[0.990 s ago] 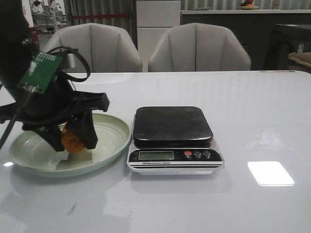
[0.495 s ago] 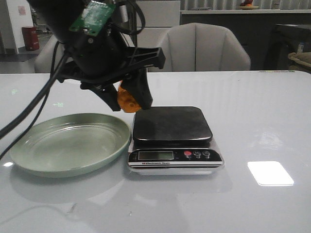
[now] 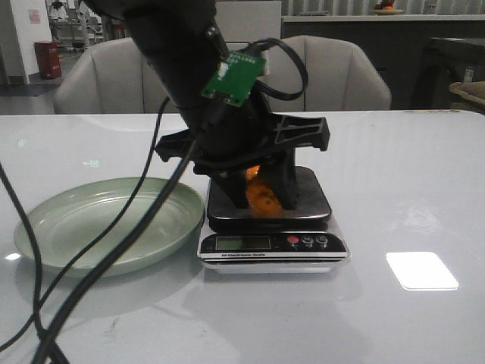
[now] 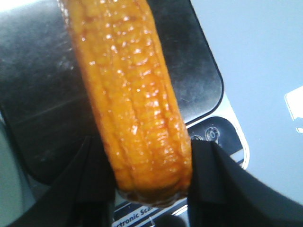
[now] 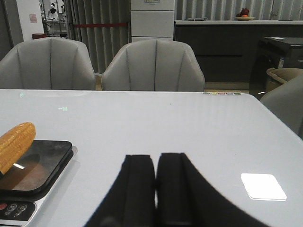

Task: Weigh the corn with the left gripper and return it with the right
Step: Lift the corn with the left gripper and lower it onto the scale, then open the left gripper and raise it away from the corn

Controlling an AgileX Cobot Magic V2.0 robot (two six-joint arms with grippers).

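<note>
My left gripper, with the green circuit board on its wrist, is shut on the corn, an orange-yellow cob. It holds the cob low over the dark platform of the scale; I cannot tell whether the cob touches it. In the left wrist view the corn lies lengthwise over the platform with a black finger on each side of its near end. My right gripper is partly open and empty, to the right of the scale, and out of the front view. The corn's tip shows there.
A pale green plate sits empty left of the scale. The scale's display and buttons face the near edge. The left arm's cables hang over the plate. Grey chairs stand behind the table.
My left gripper lifted the corn out of the green plate, carried it rightward and lowered it over the scale's platform. The plate is now empty.
</note>
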